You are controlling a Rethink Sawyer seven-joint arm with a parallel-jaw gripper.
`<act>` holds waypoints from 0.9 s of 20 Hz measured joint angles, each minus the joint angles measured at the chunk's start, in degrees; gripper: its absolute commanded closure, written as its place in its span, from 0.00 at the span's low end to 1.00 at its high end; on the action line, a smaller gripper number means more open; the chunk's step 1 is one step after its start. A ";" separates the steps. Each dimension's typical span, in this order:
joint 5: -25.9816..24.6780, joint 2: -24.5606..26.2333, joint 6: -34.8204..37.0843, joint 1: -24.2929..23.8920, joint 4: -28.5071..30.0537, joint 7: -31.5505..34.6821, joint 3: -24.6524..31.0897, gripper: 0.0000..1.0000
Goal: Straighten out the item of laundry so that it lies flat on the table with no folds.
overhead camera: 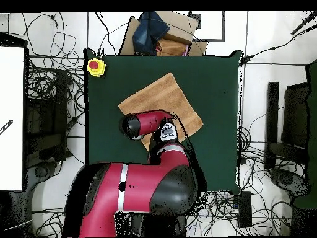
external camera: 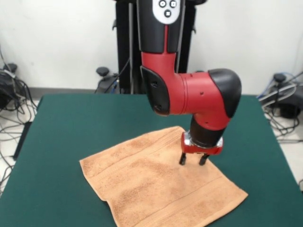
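Observation:
The item of laundry (external camera: 156, 187) is a peach-orange terry towel spread out on the green table (external camera: 71, 127), turned like a diamond, with band stripes along two edges. It looks flat, with only slight ripples. From overhead the towel (overhead camera: 162, 99) lies toward the far part of the table (overhead camera: 217, 124), partly covered by the arm. My gripper (external camera: 193, 160) hangs just above the towel's right-hand part, its two black fingers (external camera: 182, 159) pointing down, open, with nothing between them. The arm hides the gripper in the overhead view.
A yellow box with a red button (overhead camera: 95, 66) sits at one table corner. Cardboard and dark cloth (overhead camera: 158, 34) lie beyond the table's far edge. Cables cover the floor on all sides. My red arm (external camera: 189, 94) reaches over the table's middle.

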 measured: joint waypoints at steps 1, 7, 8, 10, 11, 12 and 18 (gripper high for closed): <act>0.46 0.12 0.67 -0.08 -0.28 0.00 0.01 0.00; 1.72 0.01 2.04 -1.14 -0.19 0.01 0.44 0.00; 1.69 -0.30 2.03 -1.39 0.27 0.01 0.50 0.00; 1.66 -1.38 2.04 -2.11 1.91 0.01 0.50 0.00; 1.67 -2.53 2.01 -2.70 3.53 0.01 0.49 0.00; 1.66 -3.55 2.03 -3.15 4.96 0.01 0.48 0.00; 1.65 -5.66 0.94 -4.10 8.40 0.01 0.49 0.00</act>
